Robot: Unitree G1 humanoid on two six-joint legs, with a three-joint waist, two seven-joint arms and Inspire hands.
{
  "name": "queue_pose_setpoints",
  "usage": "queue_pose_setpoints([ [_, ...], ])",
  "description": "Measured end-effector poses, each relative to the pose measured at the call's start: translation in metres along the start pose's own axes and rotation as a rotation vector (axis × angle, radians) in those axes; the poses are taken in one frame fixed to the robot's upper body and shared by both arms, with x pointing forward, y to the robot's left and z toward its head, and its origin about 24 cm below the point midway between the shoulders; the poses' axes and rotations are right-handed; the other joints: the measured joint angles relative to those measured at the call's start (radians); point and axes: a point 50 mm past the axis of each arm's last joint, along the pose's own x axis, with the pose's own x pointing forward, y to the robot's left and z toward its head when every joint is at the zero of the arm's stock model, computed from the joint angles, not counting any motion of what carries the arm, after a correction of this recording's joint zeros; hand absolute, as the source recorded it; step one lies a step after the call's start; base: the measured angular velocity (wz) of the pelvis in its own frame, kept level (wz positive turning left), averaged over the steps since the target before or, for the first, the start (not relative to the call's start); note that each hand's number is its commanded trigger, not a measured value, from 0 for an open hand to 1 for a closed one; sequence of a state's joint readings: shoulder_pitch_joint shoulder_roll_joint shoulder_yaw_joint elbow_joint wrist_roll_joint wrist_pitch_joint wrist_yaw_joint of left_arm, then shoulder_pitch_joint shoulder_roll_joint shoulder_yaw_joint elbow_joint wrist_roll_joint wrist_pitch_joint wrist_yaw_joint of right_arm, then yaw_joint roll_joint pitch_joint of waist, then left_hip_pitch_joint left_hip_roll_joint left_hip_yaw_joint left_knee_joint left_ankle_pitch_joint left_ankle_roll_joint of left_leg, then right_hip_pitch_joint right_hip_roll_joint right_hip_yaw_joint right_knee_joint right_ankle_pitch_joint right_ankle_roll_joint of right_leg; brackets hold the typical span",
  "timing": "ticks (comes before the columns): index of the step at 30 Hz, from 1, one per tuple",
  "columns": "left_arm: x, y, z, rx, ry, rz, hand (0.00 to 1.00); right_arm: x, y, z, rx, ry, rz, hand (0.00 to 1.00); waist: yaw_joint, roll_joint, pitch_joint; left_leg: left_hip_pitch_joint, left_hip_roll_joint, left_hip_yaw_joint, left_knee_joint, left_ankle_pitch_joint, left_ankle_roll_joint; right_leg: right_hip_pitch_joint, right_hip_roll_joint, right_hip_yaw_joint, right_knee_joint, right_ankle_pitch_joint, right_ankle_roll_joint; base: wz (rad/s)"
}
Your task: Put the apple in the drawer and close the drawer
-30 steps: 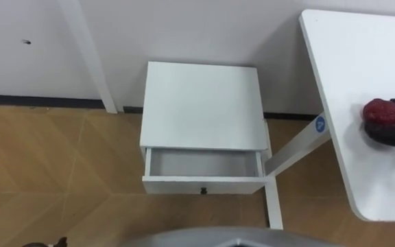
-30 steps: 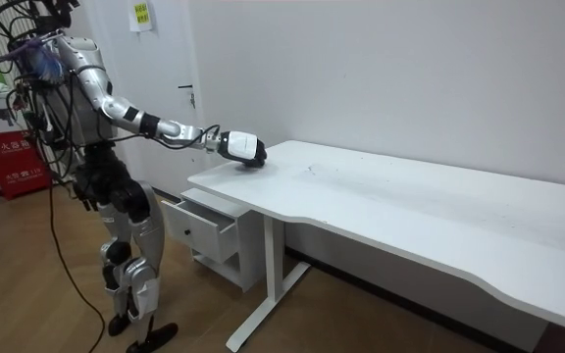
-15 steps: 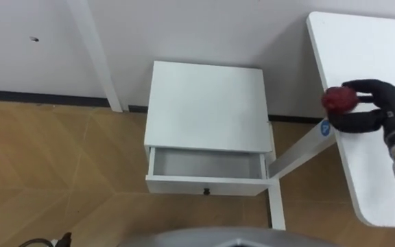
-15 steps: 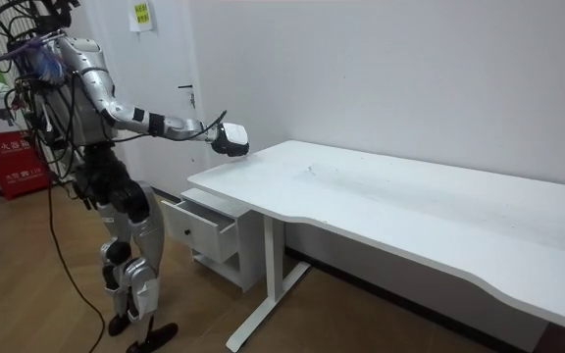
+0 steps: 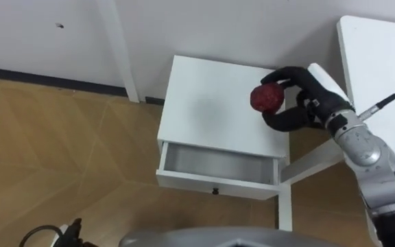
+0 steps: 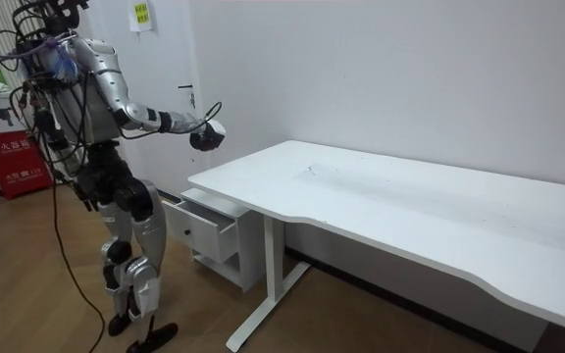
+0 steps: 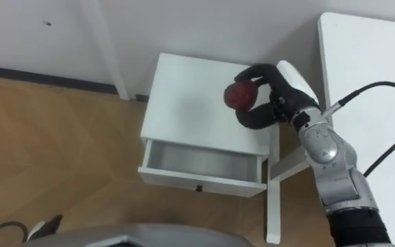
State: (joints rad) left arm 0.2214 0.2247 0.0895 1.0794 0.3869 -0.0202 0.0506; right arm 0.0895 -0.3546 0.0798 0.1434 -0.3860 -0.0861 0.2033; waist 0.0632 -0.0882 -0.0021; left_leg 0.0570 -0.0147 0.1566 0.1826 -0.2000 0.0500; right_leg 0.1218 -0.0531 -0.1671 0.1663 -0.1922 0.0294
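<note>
Low in front of the robot, on the wooden floor (image 5: 60, 151), the drawer (image 5: 218, 165) of a small white cabinet (image 5: 211, 103) stands pulled out. Its front panel with a dark knob (image 5: 214, 191) is nearest, and the shallow white tray behind it is bare. Just past that lies the cabinet's flat top, and over its right-hand part hangs the right hand (image 5: 307, 103). Its dark fingers (image 5: 286, 72) arch over the apple (image 5: 266, 98) and the thumb curls in from below, so the fruit is clasped between them. The apple is in the air above the cabinet top, not above the open tray. To the right and further off, the white worktop (image 5: 382, 68) runs along the wall.

The apple looks small, dark red, round and firm, and is probably light for this hand. Its smooth skin may slip, and it would roll or bruise if dropped. Fingers and thumb on opposite sides of its widest part look like the safest hold. It should be set down low in the tray rather than let fall. The drawer should then shut with a push on the front panel.
</note>
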Motion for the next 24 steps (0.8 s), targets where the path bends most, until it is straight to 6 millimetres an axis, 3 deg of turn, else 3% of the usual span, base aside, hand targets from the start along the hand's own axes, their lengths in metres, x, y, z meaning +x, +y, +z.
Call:
queue_pose_setpoints([
  [2, 0.0, -0.002, 0.0, 0.015, 0.002, -0.009, 0.0, 0.001, 0.009, 0.001, 0.004, 0.005, 0.036, 1.0, 0.004, 0.001, 0.0006, 0.0, 0.001, 0.0, 0.0, 0.0, 0.0, 0.0, 0.0, 0.0, 0.0, 0.0, 0.0, 0.0],
  [8, 0.002, -0.003, 0.008, 0.029, -0.016, -0.016, 0.0, 0.001, 0.037, -0.004, 0.007, 0.039, 0.172, 1.0, 0.025, 0.007, 0.0148, -0.018, 0.0, 0.002, 0.006, 0.0, 0.0, -0.007, 0.0, -0.001, 0.0, 0.0, 0.0, -0.01],
  [19, 0.001, -0.008, 0.006, 0.044, 0.002, -0.067, 0.0, 0.003, 0.047, -0.001, -0.019, 0.049, 0.209, 1.0, 0.022, 0.011, 0.013, -0.047, 0.001, 0.001, 0.022, 0.0, 0.0, -0.027, 0.0, -0.001, 0.001, 0.0, 0.0, 0.0],
  [20, 0.001, -0.008, 0.006, 0.044, 0.003, -0.067, 0.0, 0.003, 0.048, -0.001, -0.019, 0.049, 0.214, 0.96, 0.022, 0.01, 0.0122, -0.047, 0.001, 0.001, 0.022, 0.0, 0.0, -0.027, 0.0, -0.001, 0.001, 0.0, 0.0, 0.0],
  [21, 0.001, -0.008, 0.006, 0.044, 0.005, -0.068, 0.0, 0.003, 0.048, -0.001, -0.018, 0.05, 0.215, 0.0, 0.022, 0.01, 0.0114, -0.047, 0.001, 0.001, 0.022, 0.0, 0.0, -0.027, 0.0, -0.001, 0.001, 0.0, 0.0, 0.0],
  [24, 0.001, -0.008, 0.006, 0.044, 0.007, -0.073, 0.0, 0.003, 0.049, -0.002, -0.015, 0.064, 0.217, 0.0, 0.021, 0.011, 0.0071, -0.047, 0.001, 0.0, 0.022, 0.0, 0.0, -0.026, 0.0, 0.0, 0.001, 0.0, 0.0, 0.0],
])
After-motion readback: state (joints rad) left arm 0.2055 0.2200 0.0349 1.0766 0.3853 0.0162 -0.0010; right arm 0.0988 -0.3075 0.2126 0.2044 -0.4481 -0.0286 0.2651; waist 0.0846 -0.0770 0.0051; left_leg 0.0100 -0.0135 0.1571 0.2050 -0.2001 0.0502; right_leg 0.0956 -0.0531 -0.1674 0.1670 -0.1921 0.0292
